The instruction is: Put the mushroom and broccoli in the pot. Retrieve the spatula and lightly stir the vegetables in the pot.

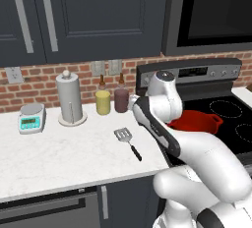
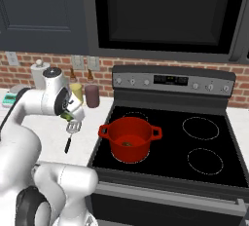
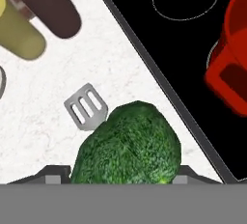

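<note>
My gripper (image 3: 123, 177) is shut on the broccoli (image 3: 128, 146), a dark green bumpy floret that sits between the two finger tips. In the right base view the gripper (image 2: 69, 116) hangs over the counter just left of the stove, with the green broccoli (image 2: 66, 115) in it. The spatula (image 3: 86, 105) lies on the white counter right below, its slotted head (image 1: 123, 134) toward the wall and its black handle toward the front edge. The red pot (image 2: 129, 137) stands on the stove's front left burner. A small brown lump, the mushroom (image 2: 127, 144), lies on its bottom.
A yellow bottle (image 1: 103, 101) and a dark red bottle (image 1: 121, 99) stand by the brick wall. A paper towel roll (image 1: 70, 99) and a kitchen scale (image 1: 31, 117) stand further left. The black stovetop (image 2: 204, 137) stretches right of the pot, under a dark microwave.
</note>
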Robot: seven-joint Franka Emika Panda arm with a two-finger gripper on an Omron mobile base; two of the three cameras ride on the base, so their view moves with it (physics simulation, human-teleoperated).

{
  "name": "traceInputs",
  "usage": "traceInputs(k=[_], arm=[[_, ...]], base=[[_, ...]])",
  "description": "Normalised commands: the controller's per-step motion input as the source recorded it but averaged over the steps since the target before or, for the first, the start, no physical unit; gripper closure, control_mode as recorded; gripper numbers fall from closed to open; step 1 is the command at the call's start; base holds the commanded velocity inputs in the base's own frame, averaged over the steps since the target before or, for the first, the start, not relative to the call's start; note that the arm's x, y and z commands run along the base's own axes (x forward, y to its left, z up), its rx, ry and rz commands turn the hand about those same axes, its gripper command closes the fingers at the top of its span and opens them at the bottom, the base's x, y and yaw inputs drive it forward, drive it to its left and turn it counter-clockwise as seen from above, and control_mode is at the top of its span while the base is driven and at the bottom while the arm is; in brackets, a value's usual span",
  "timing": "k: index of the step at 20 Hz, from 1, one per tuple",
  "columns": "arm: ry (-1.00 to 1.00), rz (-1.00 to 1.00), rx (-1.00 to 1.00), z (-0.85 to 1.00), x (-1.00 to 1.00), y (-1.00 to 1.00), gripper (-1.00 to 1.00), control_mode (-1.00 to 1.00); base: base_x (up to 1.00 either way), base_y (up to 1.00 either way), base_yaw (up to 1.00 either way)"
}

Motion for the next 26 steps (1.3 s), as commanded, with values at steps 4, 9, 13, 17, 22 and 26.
traceInputs(k=[4,9,13,17,22,26], arm=[[0.0,-0.03,-0.04,0.3,-0.43,-1.0,1.0,-1.0],[0.01,-0.03,0.0,0.23,-0.19,-0.94,1.0,-1.0],[0.05,-0.04,0.0,0.09,0.0,-0.91,1.0,-1.0],[0.08,-0.04,-0.02,0.0,0.0,-0.82,1.0,-1.0],[0.02,-0.01,-0.07,-0.22,0.04,-0.59,1.0,-1.0],[0.0,0.0,-0.08,-0.41,0.04,-0.36,1.0,-1.0]], base=[[0.0,0.0,0.0],[0.0,0.0,0.0],[0.0,0.0,0.0],[0.0,0.0,0.0],[0.0,0.0,0.0],[0.0,0.0,0.0]])
